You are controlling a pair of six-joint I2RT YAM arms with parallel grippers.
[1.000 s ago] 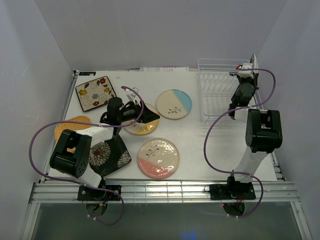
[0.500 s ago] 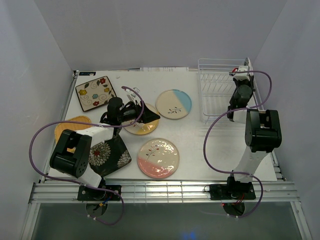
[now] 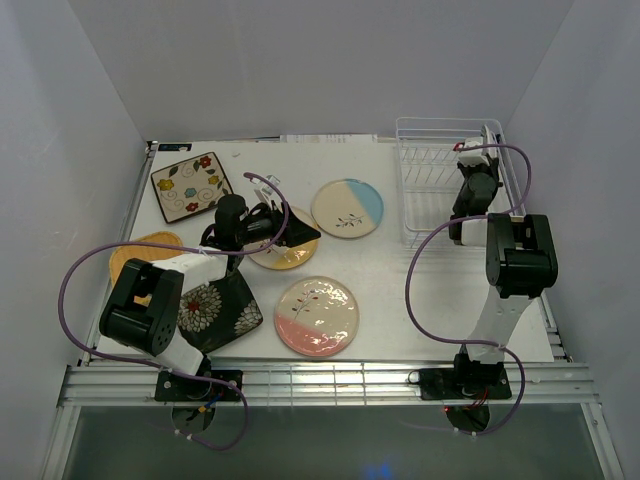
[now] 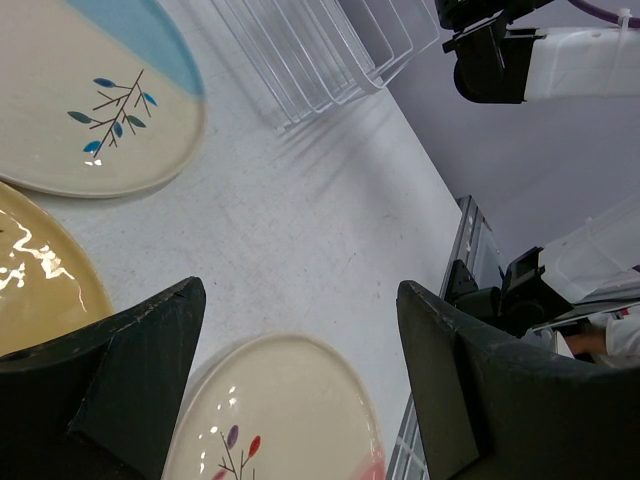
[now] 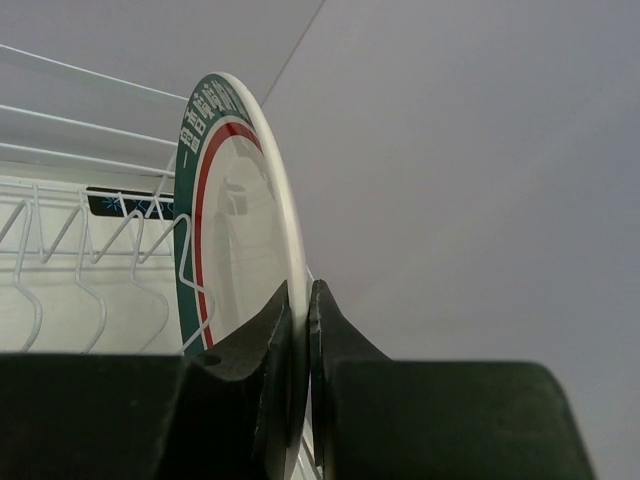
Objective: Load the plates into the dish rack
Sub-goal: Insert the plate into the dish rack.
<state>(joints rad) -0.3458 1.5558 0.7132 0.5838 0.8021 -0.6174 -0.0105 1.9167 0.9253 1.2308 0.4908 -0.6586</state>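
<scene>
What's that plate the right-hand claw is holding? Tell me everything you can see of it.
The plate is round, glossy white, seemingly glazed ceramic, with a dark teal rim band bearing white lettering and a thin red ring inside. It stands on edge, nearly upright, its rim pinched by the right gripper. It is at the rack's right side, a rack wire crossing its face; whether it rests on the rack is unclear.

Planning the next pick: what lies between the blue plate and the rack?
Nothing: only bare table between the blue plate and the rack, as the top view shows.
</scene>
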